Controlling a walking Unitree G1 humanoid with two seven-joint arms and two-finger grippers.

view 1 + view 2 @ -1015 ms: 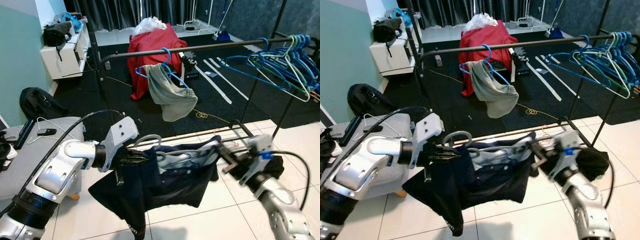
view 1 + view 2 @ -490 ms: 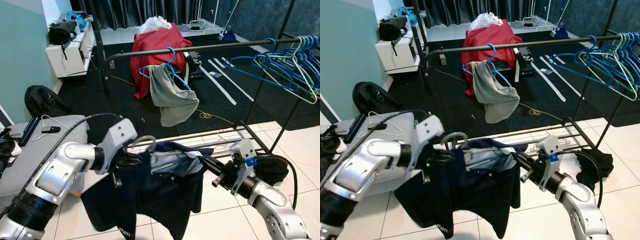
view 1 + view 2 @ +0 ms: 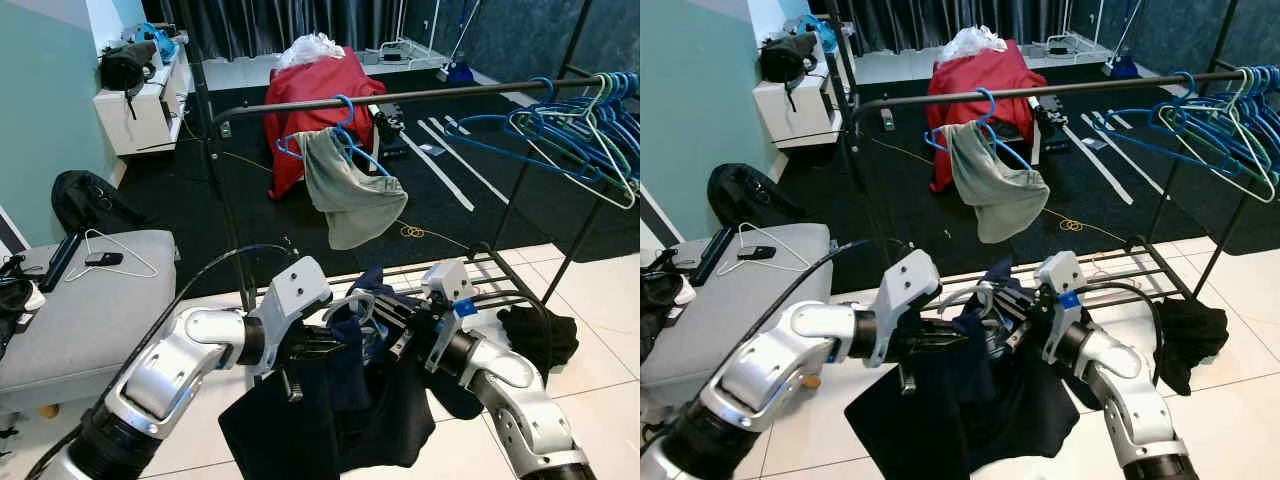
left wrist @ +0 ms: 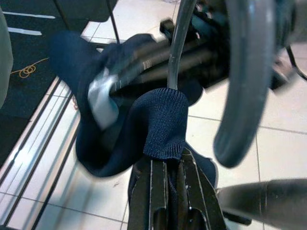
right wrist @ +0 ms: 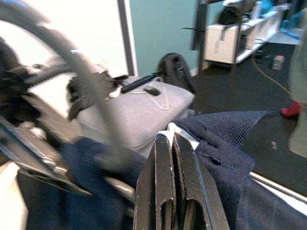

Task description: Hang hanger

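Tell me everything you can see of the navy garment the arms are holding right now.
The navy garment is a dark blue knit with a ribbed edge and a pale inner patch, draped over a grey hanger and hanging bunched above the white tiled floor, in front of the black rail. The left end effector is shut on a ribbed fold of it. The right end effector pinches its other side, close beside the left one.
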